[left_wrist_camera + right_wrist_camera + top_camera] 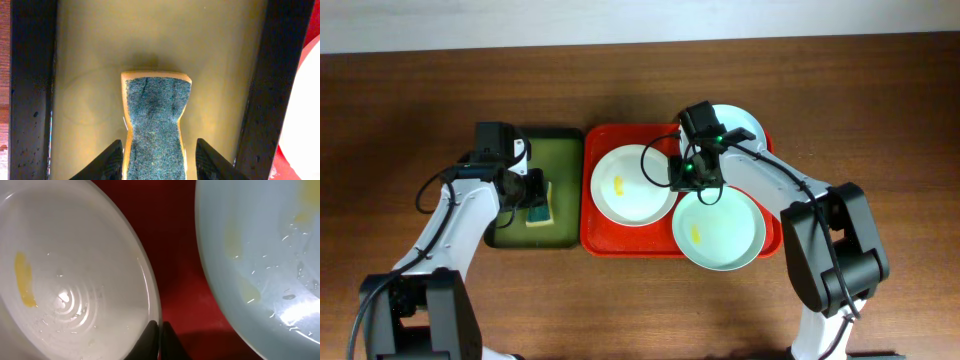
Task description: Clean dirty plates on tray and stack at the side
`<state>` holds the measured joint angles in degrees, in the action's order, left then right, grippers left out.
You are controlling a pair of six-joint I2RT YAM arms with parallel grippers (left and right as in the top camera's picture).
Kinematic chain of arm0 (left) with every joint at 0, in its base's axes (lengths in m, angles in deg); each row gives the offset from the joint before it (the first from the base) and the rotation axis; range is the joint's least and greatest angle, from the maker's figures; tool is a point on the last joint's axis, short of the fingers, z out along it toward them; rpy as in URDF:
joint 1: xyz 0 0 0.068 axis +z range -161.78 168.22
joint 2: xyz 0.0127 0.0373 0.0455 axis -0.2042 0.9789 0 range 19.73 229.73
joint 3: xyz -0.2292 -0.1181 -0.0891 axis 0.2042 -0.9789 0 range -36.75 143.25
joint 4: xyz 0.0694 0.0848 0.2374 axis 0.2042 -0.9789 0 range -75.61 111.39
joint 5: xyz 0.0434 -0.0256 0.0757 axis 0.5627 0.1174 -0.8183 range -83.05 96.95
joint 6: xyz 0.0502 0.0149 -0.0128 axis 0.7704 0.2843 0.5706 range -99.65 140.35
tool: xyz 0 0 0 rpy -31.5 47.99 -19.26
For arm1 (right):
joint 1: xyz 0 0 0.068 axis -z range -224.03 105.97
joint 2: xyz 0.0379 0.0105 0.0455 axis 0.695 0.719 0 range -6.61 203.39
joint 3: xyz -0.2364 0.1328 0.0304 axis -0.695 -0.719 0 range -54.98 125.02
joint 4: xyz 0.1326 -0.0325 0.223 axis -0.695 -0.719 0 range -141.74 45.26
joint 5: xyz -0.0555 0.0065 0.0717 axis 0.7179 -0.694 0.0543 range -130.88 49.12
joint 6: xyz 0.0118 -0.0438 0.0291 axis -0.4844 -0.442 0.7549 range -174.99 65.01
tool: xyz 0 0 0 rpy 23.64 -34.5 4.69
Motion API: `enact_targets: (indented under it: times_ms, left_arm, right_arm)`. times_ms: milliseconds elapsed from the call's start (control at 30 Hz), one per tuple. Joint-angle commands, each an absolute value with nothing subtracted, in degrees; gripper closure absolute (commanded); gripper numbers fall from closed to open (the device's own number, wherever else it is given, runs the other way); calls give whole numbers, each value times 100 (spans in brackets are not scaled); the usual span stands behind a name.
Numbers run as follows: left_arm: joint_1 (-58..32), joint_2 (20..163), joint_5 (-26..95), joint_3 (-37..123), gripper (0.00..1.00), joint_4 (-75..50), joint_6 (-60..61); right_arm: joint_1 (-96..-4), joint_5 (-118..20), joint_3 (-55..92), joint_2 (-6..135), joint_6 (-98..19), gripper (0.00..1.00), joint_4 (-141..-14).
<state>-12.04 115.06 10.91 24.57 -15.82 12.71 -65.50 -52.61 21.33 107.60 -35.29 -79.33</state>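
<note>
as right fingers (167, 345) pinch white plate (65, 280) rim, tray (595, 240) long axis left-right

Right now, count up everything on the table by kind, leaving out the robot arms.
Plates: 3 (white plate, pale blue plate, mint-green plate)
Trays: 1 (red tray)
Basins: 1 (green basin)
Sponges: 1 (sponge)
Total: 6

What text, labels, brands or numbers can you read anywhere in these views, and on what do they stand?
None: no text can be read in any view.
The white plate, pale blue plate, mint-green plate, red tray, green basin and sponge show no print or label.
</note>
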Motion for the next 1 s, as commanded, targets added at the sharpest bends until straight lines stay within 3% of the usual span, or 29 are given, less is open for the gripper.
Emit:
enact_targets:
  times_ms: [0,267,433,500,600,733,800,933,967]
  left_arm:
    - [-1177,11549,943,2413,61,-1569,1190]
    - [-1179,12113,1067,2413,60,-1462,1052]
    - [-1179,12133,1076,2413,64,-1460,1052]
    - [-1179,12229,1076,2413,63,-1453,1052]
    - [-1179,12428,1076,2415,64,-1370,1055]
    - [-1177,12428,1076,2415,65,-1331,1055]
    - [-1177,12428,1074,2415,65,-1326,1055]
    - [-1177,12428,1074,2415,64,-1313,1055]
    - [-1177,12428,1076,2415,64,-1313,1055]
  right_arm:
    - [-6590,-5313,2094,10821,-3494,90,-7940]
    - [-6587,-5311,2094,10821,-3496,89,-7940]
    - [-6590,-5311,2092,10821,-3496,83,-7942]
    - [-6590,-5311,2092,10821,-3498,74,-7961]
    - [-6590,-5311,2092,10821,-3498,73,-7979]
    - [-6590,-5311,2085,10821,-3498,73,-8005]
    - [-6605,-5311,2041,10821,-3496,81,-7985]
    - [-6767,-5162,2028,10821,-3496,81,-7964]
    - [-6769,-5136,2026,10821,-3496,85,-7961]
